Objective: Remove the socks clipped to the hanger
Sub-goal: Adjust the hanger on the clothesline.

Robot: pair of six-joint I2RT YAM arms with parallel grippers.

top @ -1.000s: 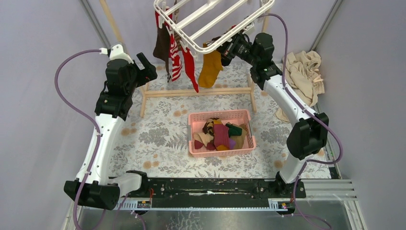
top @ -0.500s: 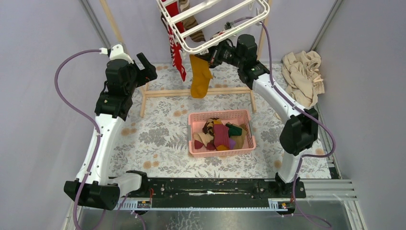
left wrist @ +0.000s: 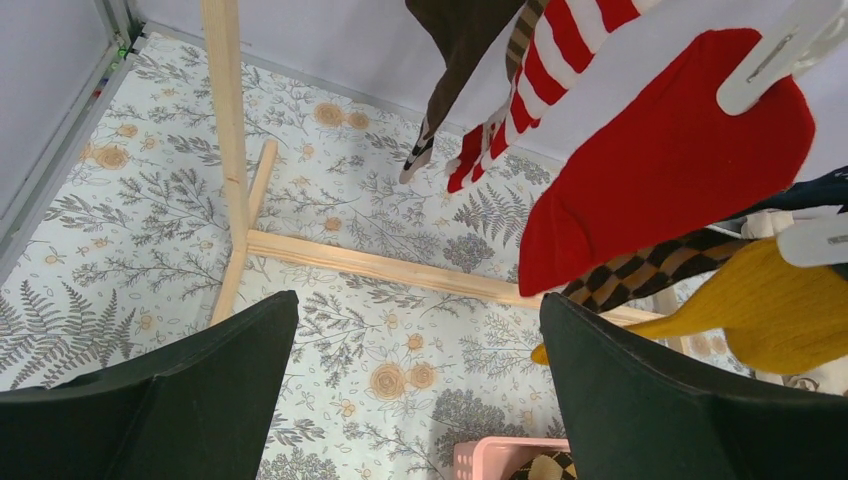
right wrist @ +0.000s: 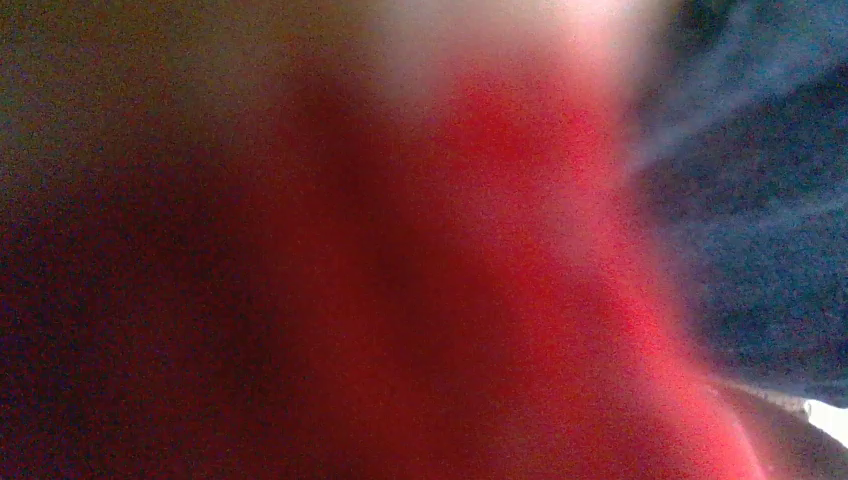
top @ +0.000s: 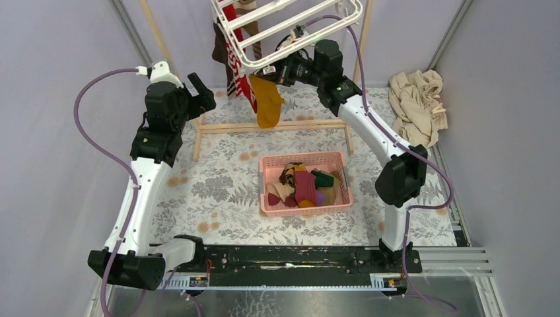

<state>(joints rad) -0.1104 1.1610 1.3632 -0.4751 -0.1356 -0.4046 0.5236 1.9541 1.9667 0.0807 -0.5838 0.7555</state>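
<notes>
White plastic bars make up the hanger [top: 297, 21], which hangs tilted above the far middle of the tabletop [top: 218, 191], in front of a wooden frame [top: 271, 125]. Several socks dangle from its clips: a dark brown sock [top: 220, 46] at the left, a red-and-white striped sock [top: 236, 61] beside it, a plain red sock [left wrist: 670, 190], and a mustard sock [top: 267, 99] lowest of all. From the left wrist, a white clip [left wrist: 815, 240] sits on the mustard sock.

The right pincer [top: 269, 70] reaches under the hanger's near rim, its jaws together on the upper end of the mustard sock. Its own camera gives only a blur of red and dark blue cloth.

The left pincer [top: 201, 92] hovers left of the socks, apart from them, its jaws wide apart with nothing between.

Nearer the arms, a pink basket [top: 300, 157] stands on the tabletop with a jumble of socks inside. A beige cloth [top: 416, 105] lies crumpled at the far right.
</notes>
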